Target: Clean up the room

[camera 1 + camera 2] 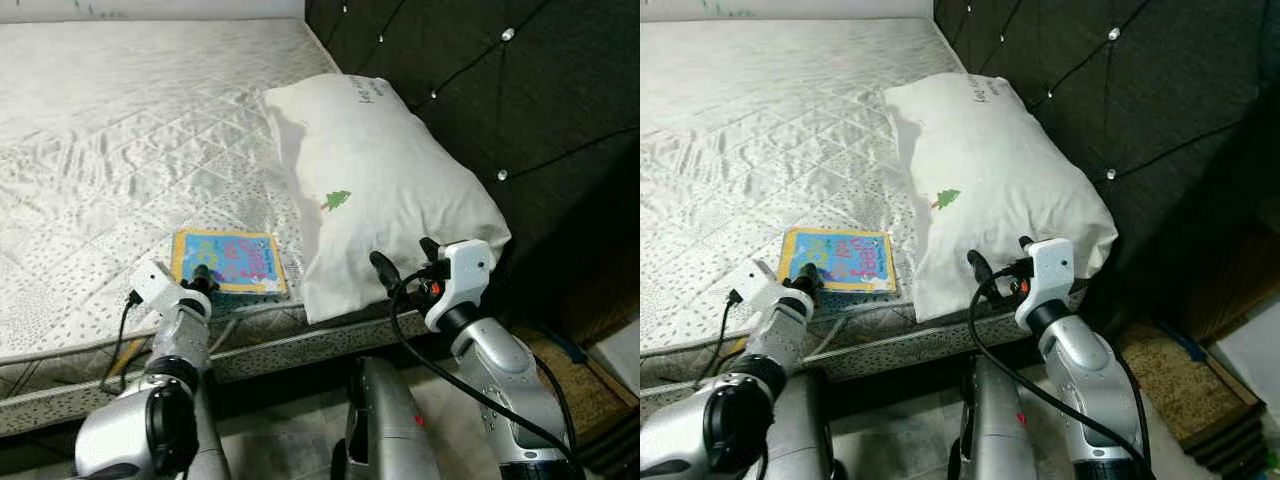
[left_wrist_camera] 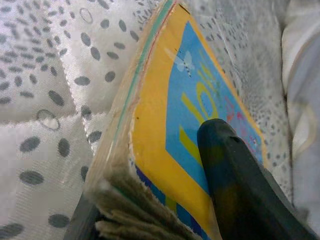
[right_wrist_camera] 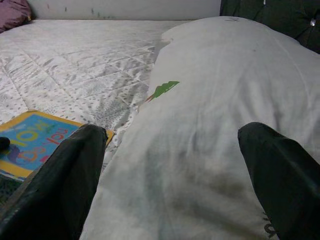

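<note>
A colourful children's book [image 1: 228,260] lies flat near the front edge of the white quilted mattress [image 1: 120,120]. My left gripper [image 1: 205,278] is shut on the book's near corner. In the left wrist view one of its fingers [image 2: 230,170] presses on the cover [image 2: 175,100], with a dark shape below the pages. To the book's right, a white pillow [image 1: 380,180] with a small green tree print leans against the headboard. My right gripper [image 1: 407,258] is open at the pillow's near end, and its two fingers stand wide apart in front of the pillow [image 3: 225,100].
A dark tufted headboard [image 1: 500,90] runs along the right side of the bed. A purple cloth [image 3: 12,10] lies at the far corner of the mattress. A brown mat [image 1: 1180,380] covers the floor at the right, and the mattress's front edge is just below my arms.
</note>
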Tool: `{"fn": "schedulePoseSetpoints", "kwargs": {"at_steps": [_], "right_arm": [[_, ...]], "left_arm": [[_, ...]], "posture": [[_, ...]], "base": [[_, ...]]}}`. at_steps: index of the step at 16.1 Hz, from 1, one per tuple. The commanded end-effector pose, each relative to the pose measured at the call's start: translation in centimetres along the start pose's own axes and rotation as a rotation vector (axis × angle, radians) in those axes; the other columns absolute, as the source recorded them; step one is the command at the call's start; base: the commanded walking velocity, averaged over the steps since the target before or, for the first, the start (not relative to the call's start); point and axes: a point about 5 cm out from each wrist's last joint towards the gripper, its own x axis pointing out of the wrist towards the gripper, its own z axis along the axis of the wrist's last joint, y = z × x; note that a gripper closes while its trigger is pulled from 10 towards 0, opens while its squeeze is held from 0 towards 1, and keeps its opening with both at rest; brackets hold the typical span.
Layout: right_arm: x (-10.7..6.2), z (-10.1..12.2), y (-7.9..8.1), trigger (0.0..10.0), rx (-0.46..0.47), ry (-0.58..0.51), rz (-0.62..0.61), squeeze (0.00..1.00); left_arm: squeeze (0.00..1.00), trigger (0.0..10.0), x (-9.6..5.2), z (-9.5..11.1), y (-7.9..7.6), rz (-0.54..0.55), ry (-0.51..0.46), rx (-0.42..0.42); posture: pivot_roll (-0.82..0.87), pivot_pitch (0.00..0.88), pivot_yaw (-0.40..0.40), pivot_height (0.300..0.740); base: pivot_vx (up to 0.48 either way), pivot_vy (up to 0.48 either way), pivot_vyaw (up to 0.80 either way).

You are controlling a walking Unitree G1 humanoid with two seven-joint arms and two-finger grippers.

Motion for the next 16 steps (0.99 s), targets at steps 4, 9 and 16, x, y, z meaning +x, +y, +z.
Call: {"fn": "schedulePoseSetpoints", "kwargs": {"at_steps": [4,9,16], "right_arm": [[0.3,-0.3,0.1,10.0,-0.017,0.015,0.021,0.0],[0.4,-0.6,-0.3,10.0,-0.022,0.023,0.011,0.0],[0.6,-0.6,-0.6,10.0,-0.023,0.017,0.002,0.0]], "left_arm": [[1.0,10.0,0.0,-0.5,1.4,0.067,0.155,0.208],[1.0,10.0,-0.3,-2.3,0.9,0.137,0.283,0.415],[1.0,10.0,-0.6,-3.6,-0.3,0.051,0.345,0.639]], "posture": [[-0.2,0.006,-0.07,0.536],[-0.19,0.0,-0.061,0.536],[-0.16,0.0,-0.047,0.536]], "base": [[0.0,0.0,0.0],[0.0,0.0,0.0],[0.0,0.0,0.0]]}}
